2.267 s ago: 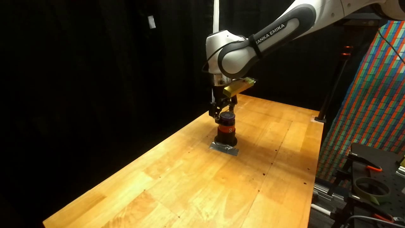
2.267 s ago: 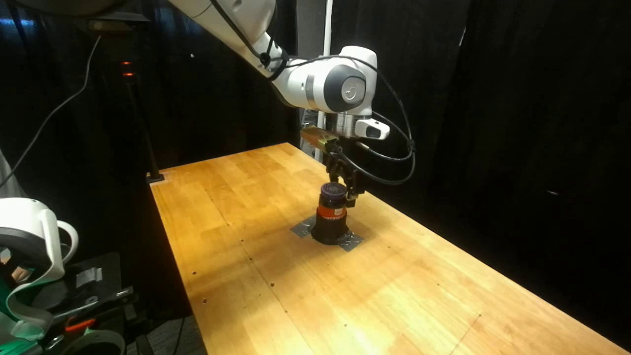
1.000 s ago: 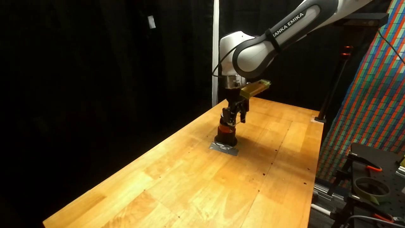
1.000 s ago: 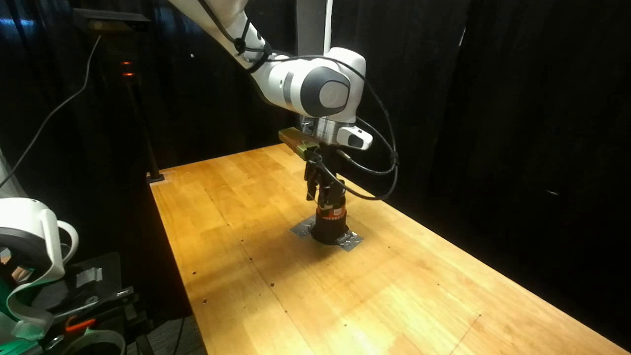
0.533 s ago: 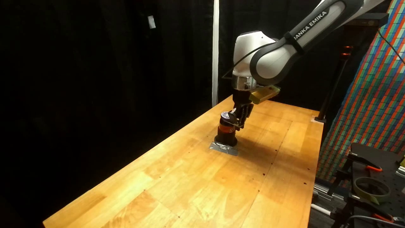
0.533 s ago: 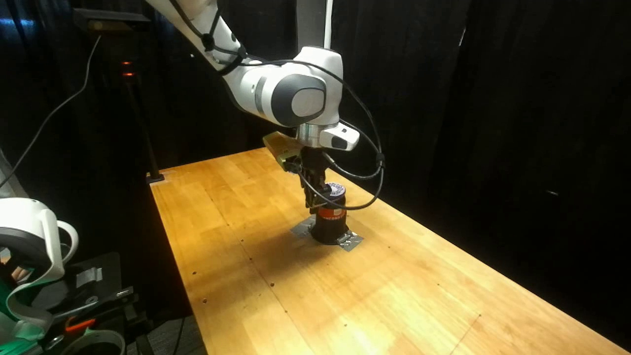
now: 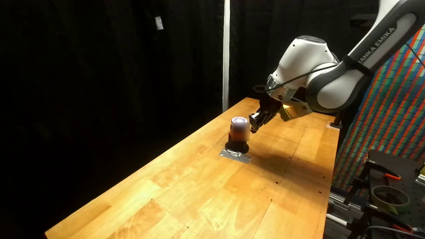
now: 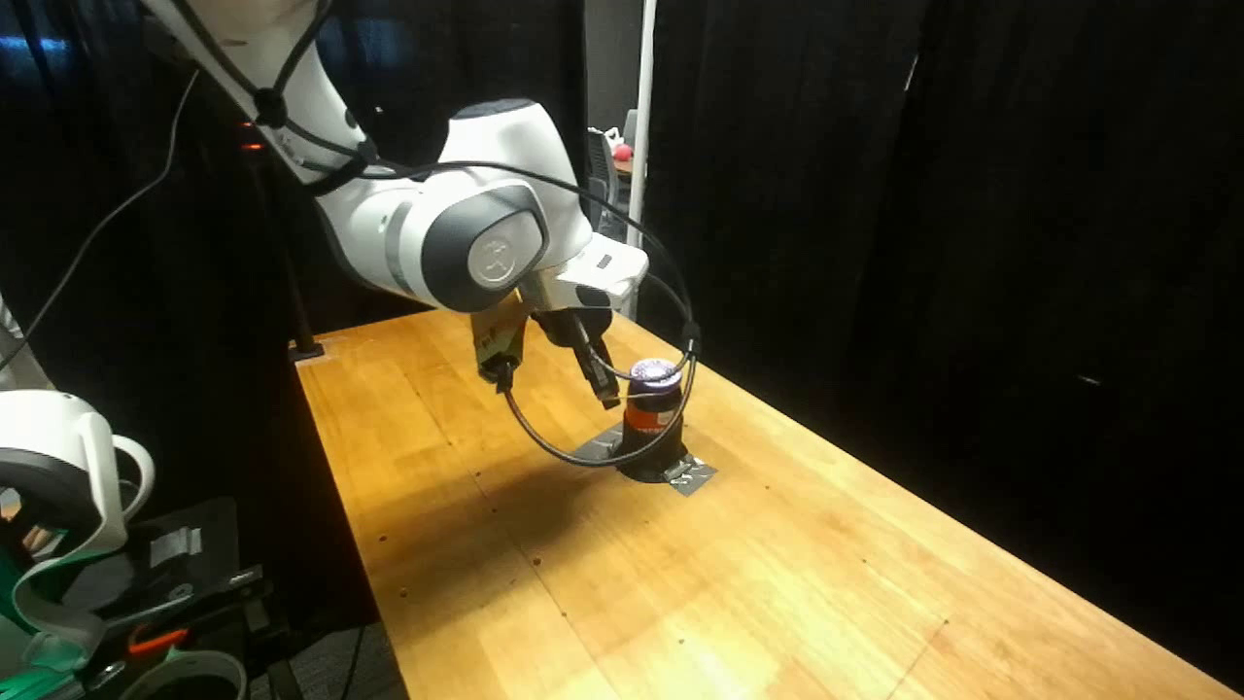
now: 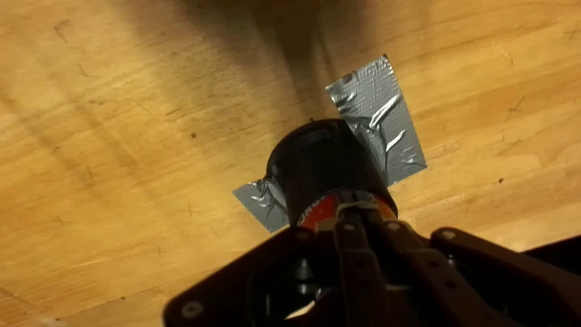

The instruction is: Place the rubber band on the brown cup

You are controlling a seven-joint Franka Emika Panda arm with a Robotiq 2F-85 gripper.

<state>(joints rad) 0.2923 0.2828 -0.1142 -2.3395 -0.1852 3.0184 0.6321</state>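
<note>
Beyond the narrow-set fingers (image 9: 352, 219) — rubber band (image 9: 358, 205) at their tips — stands the brown cup (image 8: 649, 418); the arm (image 8: 466, 243) slants down.

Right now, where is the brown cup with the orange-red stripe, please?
The brown cup stands upright on the wooden table, just right of the gripper in an exterior view; in the wrist view, silver duct tape shows on both sides of its base.
</note>
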